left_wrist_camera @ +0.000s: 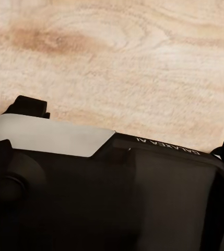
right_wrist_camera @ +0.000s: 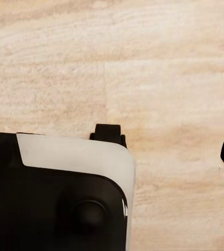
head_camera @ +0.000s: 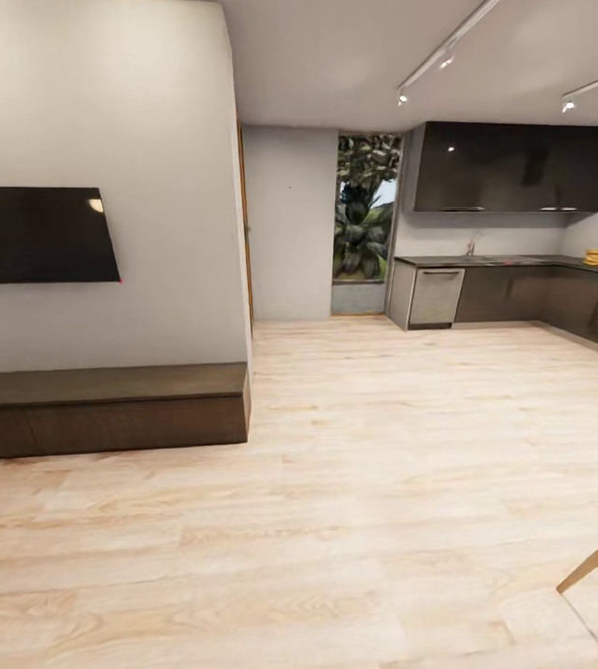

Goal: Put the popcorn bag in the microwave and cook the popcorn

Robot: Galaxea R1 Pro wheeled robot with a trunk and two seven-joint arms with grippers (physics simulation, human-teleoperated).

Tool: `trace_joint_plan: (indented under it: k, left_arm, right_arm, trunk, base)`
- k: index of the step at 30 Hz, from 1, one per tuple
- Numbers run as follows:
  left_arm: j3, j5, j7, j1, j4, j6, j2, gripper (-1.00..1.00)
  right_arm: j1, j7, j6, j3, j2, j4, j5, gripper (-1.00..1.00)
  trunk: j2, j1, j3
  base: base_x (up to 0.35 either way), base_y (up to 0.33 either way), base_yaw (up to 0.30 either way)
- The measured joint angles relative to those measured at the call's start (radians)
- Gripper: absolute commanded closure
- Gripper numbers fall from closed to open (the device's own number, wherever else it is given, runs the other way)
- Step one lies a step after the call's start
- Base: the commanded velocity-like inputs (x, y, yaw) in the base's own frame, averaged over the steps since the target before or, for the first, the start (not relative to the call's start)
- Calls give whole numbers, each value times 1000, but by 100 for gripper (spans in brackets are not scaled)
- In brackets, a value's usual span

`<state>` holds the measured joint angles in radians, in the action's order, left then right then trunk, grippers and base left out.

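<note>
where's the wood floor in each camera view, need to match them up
Head view: the light wood floor spreads across the lower half, from the low dark bench to the far kitchen cabinets.
Left wrist view: the floor lies beyond the robot's dark body.
Right wrist view: the floor again, beyond the body.
Shared landmark: the pale wood grain.

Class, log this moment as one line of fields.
phase: in transit | kitchen: far right | countertop: distant | floor: light wood | held: nothing seen

From head height we look across the wood floor (head_camera: 355, 446) toward a distant kitchen (head_camera: 513, 269) at upper right. Both wrist cameras face straight down, near that same floor.
</note>
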<state>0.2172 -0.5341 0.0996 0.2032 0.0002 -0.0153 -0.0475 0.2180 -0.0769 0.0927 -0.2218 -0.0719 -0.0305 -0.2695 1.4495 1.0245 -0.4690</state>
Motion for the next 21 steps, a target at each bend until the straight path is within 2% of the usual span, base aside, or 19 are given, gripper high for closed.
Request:
trace_joint_plan:
  k: [4, 21]
  left_arm:
    - [0, 0, 0, 0, 0, -1, 0, -100]
    - [0, 0, 0, 0, 0, -6, 0, -100]
  right_arm:
    - [0, 1, 0, 0, -1, 0, 0, -100]
    - [0, -1, 0, 0, 0, 0, 0, -100]
  trunk:
    - [0, 0, 0]
    - [0, 0, 0]
  base:
    - [322, 0, -83]
    - [322, 0, -196]
